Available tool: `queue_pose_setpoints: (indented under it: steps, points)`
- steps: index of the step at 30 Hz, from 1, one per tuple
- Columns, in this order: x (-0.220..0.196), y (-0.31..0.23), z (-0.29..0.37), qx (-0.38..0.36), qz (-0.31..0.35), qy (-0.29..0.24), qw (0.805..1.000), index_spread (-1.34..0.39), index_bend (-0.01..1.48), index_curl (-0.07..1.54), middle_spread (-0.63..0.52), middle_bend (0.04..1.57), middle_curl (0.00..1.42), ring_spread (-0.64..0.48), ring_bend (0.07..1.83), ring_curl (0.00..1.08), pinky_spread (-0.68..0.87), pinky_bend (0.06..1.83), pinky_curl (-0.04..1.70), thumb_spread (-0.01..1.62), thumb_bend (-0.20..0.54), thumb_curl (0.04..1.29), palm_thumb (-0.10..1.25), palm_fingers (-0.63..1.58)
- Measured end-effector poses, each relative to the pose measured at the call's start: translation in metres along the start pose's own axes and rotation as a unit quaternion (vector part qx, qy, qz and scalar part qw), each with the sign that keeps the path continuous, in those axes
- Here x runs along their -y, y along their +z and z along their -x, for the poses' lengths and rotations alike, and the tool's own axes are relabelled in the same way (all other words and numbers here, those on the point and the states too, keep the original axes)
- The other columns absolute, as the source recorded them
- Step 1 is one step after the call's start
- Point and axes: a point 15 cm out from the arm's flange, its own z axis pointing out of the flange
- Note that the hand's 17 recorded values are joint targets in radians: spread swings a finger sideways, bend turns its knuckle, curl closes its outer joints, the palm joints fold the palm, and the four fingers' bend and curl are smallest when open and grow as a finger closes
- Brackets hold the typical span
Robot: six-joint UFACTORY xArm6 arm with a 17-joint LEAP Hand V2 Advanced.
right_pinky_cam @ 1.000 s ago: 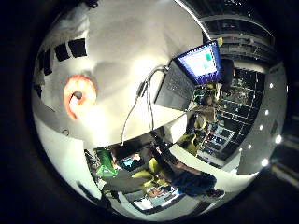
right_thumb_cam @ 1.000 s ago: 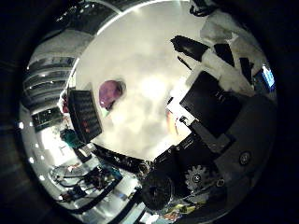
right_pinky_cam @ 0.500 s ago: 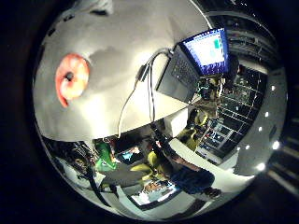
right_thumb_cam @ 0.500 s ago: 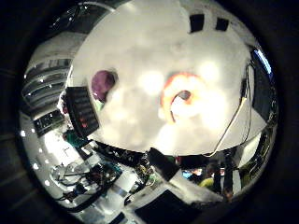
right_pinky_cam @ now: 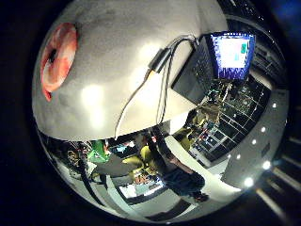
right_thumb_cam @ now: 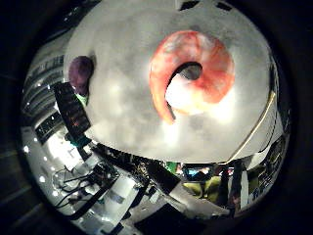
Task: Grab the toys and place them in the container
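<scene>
You are looking down at an orange-and-white curled shrimp toy (right_thumb_cam: 190, 73) lying on the white table (right_thumb_cam: 122, 112), filling much of the thumb-side view, so close under the palm. A purple toy (right_thumb_cam: 79, 72) is sitting near the table's edge, well apart. A laptop (right_pinky_cam: 221, 61) is standing open on the table. You cannot tell how the hand's fingers are standing.

Both cameras sit on the palm of the robot hand and look out at the white bench (right_pinky_cam: 117, 56); the thumb side one faces almost straight at the bench, and the curled shrimp toy (right_thumb_cam: 193, 73) fills much of its view, so it is close; the little finger side one faces more to the side, toward the open laptop (right_pinky_cam: 221, 61) and the room past the bench; both views share the shrimp toy and the bench.
</scene>
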Motion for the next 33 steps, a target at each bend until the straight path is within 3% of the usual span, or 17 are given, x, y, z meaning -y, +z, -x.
queue_pose_setpoints:
  steps: [16, 20, 24, 25, 27, 28, 29, 33]
  points:
    - [0.010, 0.041, 0.009, 0.007, 0.025, -0.013, 1.000, -0.37, 0.14, 0.19, 0.05, 0.21, 0.31, 0.16, 0.31, 0.26, 0.32, 0.44, 0.32, 0.93, -0.024, 0.30, 0.53, 0.02]
    - [0.011, 0.045, 0.011, 0.007, 0.028, -0.015, 0.999, -0.31, 0.13, 0.20, 0.01, 0.27, 0.33, 0.09, 0.41, 0.28, 0.30, 0.47, 0.32, 0.93, -0.019, 0.31, 0.59, 0.15]
    - [0.017, 0.041, 0.008, 0.001, 0.015, -0.016, 1.000, -0.28, 0.13, 0.19, -0.08, 0.36, 0.36, -0.05, 0.54, 0.31, 0.14, 0.50, 0.32, 0.93, -0.019, 0.31, 0.64, 0.30]
    - [0.019, 0.038, 0.005, -0.003, 0.008, -0.016, 1.000, -0.28, 0.11, 0.18, -0.12, 0.41, 0.37, -0.13, 0.64, 0.33, 0.03, 0.58, 0.33, 0.93, -0.016, 0.32, 0.66, 0.48]
    - [0.025, 0.030, 0.000, -0.012, -0.009, -0.017, 1.000, -0.28, 0.12, 0.18, -0.16, 0.44, 0.40, -0.18, 0.69, 0.36, -0.07, 0.63, 0.34, 0.93, -0.020, 0.32, 0.68, 0.50]
    - [0.026, 0.025, -0.003, -0.015, -0.015, -0.016, 1.000, -0.32, 0.16, 0.18, -0.21, 0.55, 0.44, -0.24, 0.82, 0.39, -0.23, 0.75, 0.37, 0.93, -0.020, 0.32, 0.69, 0.80]
    - [0.025, 0.019, -0.008, -0.018, -0.022, -0.013, 1.000, -0.34, 0.18, 0.20, -0.24, 0.58, 0.46, -0.27, 0.87, 0.42, -0.30, 0.81, 0.41, 0.93, -0.022, 0.32, 0.70, 0.82]
    - [0.014, 0.003, -0.023, -0.022, -0.037, 0.003, 0.999, -0.41, 0.27, 0.25, -0.29, 0.68, 0.54, -0.31, 0.96, 0.49, -0.40, 0.90, 0.47, 0.94, -0.023, 0.32, 0.72, 0.98]
